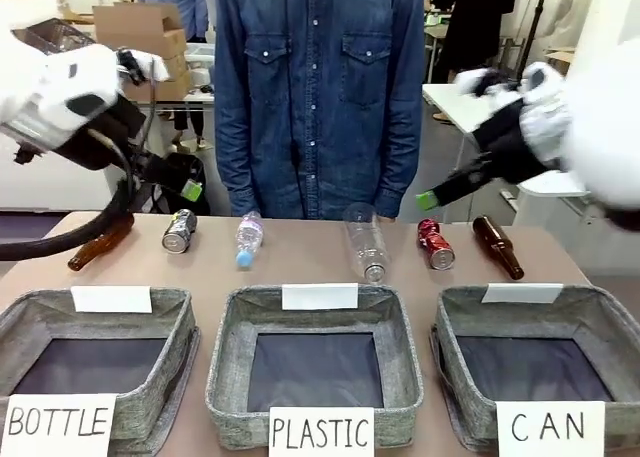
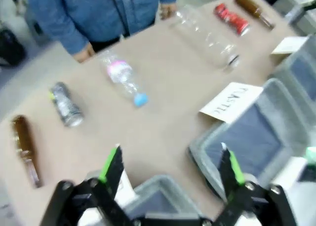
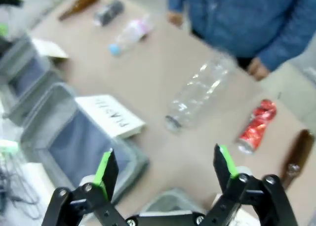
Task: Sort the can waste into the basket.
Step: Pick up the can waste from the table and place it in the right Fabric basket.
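The dented silver-grey can (image 1: 180, 230) lies on its side second from the left on the table, and the shiny red can (image 1: 435, 243) lies second from the right. The grey basket (image 1: 600, 312) behind the CAN card (image 1: 550, 427) stands at the front right. My left gripper (image 1: 190, 189) hangs open in the air above the silver can (image 2: 66, 105), holding nothing (image 2: 170, 166). My right gripper (image 1: 428, 199) hovers open high above the red can (image 3: 256, 126), with nothing between its fingers (image 3: 165, 166).
Two brown bottles (image 1: 100, 243) (image 1: 498, 245) lie at the row's ends, with a small pink-labelled bottle (image 1: 247, 239) and a large clear one (image 1: 366, 245) between. Baskets marked BOTTLE (image 1: 20, 317) and PLASTIC (image 1: 232, 327) stand in front. A person (image 1: 320, 97) stands behind the table.
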`<state>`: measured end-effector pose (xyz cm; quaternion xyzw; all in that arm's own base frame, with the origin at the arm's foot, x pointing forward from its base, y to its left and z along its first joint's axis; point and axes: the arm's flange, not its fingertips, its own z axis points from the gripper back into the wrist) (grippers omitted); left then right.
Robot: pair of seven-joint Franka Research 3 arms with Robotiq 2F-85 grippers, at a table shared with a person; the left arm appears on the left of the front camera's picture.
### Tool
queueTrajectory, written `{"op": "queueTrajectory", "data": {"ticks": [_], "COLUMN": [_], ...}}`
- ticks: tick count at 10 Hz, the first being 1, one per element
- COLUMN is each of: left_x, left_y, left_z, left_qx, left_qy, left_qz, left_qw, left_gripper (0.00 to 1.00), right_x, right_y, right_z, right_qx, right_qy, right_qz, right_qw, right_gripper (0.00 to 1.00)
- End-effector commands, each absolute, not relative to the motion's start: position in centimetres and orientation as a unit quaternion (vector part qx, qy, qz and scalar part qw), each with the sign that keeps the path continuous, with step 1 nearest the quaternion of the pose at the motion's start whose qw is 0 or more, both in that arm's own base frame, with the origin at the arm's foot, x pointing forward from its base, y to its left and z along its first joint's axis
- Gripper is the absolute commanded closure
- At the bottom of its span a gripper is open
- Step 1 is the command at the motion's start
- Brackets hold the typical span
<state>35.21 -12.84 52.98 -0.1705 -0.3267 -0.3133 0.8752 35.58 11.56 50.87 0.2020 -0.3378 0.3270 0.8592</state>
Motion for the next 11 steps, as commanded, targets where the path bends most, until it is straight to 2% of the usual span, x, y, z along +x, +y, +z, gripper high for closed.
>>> {"op": "queueTrajectory", "data": {"ticks": [1,3,4,5,6,7,11], "left_x": [37.4,36.8,36.1,35.9,36.1,35.6,35.6], "left_y": [-5.2,1.1,3.1,3.5,2.6,4.5,4.5], "left_z": [54.5,53.0,52.3,51.9,51.3,53.1,53.1], "left_qx": [-0.323,-0.509,-0.570,-0.589,-0.576,-0.517,-0.517], "left_qy": [-0.167,-0.206,-0.257,-0.292,-0.307,-0.249,-0.249], "left_qz": [-0.089,-0.060,-0.052,-0.025,-0.032,-0.099,-0.099], "left_qw": [0.927,0.833,0.778,0.753,0.757,0.813,0.813], "left_gripper": [0.00,0.00,0.00,0.00,0.00,0.00,0.00], "right_x": [35.3,34.8,34.9,35.3,36.3,34.0,34.0], "right_y": [2.4,-3.5,-5.2,-5.6,-5.2,-7.1,-7.1], "right_z": [54.2,53.8,53.4,53.2,53.0,53.9,53.9], "right_qx": [0.452,0.543,0.568,0.577,0.570,0.525,0.525], "right_qy": [-0.252,-0.264,-0.273,-0.254,-0.196,-0.268,-0.268], "right_qz": [0.100,-0.028,-0.064,-0.094,-0.126,0.064,0.064], "right_qw": [0.850,0.797,0.774,0.771,0.788,0.805,0.805], "right_gripper": [0.00,0.00,0.00,0.00,0.00,0.00,0.00]}}
